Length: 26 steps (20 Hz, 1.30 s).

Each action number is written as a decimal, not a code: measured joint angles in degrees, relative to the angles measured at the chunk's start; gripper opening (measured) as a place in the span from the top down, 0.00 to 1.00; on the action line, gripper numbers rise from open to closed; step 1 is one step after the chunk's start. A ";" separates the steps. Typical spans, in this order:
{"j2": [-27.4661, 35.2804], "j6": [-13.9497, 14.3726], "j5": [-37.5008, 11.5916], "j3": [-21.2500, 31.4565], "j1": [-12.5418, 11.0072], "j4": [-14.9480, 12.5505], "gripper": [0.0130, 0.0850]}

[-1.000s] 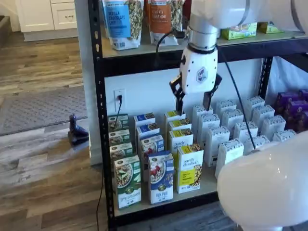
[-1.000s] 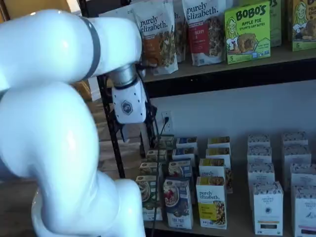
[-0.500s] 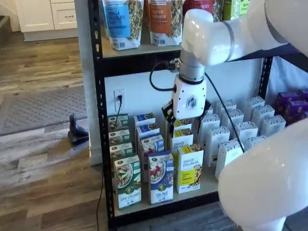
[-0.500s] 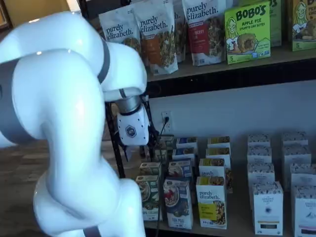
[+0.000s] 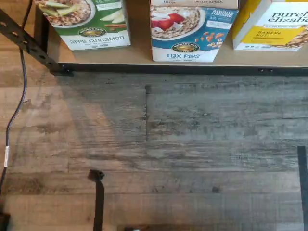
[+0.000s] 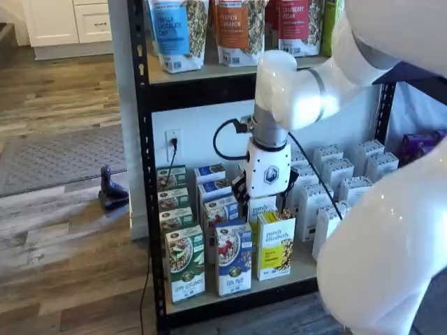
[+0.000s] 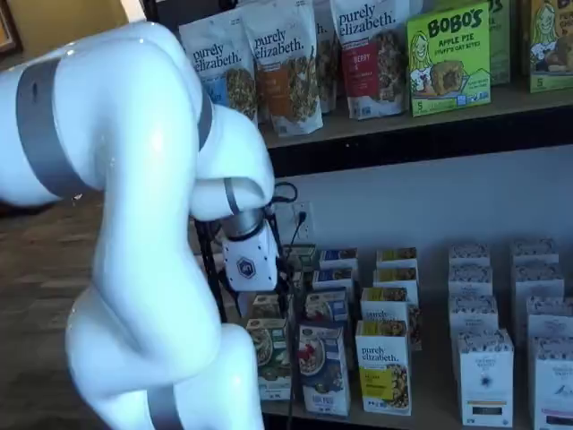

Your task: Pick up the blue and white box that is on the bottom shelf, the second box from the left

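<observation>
The blue and white box [image 6: 233,258] stands at the front of the bottom shelf [image 6: 302,264], between a green and white carton [image 6: 185,264] and a yellow and white carton [image 6: 276,244]. In both shelf views my gripper [image 6: 264,208] hangs in front of the box rows, above the blue box, a little right of it in one and left of it in the other. Its black fingers stand apart with nothing between them, so it is open. The wrist view shows the blue box's lower front [image 5: 190,33], marked Flax Plus, on the tan board behind the black beam [image 5: 192,70]. My own arm hides the fingers in neither shelf view [image 7: 249,262].
More rows of the same cartons stand behind the front ones. White cartons [image 6: 334,188] fill the shelf's right side. Granola bags [image 6: 239,28] stand on the upper board. A black cable [image 5: 14,110] runs down by the rack's left post. Wood floor [image 5: 168,144] lies before the shelf.
The arm has swung down and slightly left. The gripper has dropped from in front of the upper beam to just above the front cartons, and its fingers have stayed apart.
</observation>
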 joint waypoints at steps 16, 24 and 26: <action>18.87 -3.65 -16.22 -3.15 -3.22 0.47 0.00; 28.15 -2.90 -21.09 -7.93 -2.37 0.44 0.00; 30.42 -4.13 -21.77 -9.44 -1.72 2.43 0.00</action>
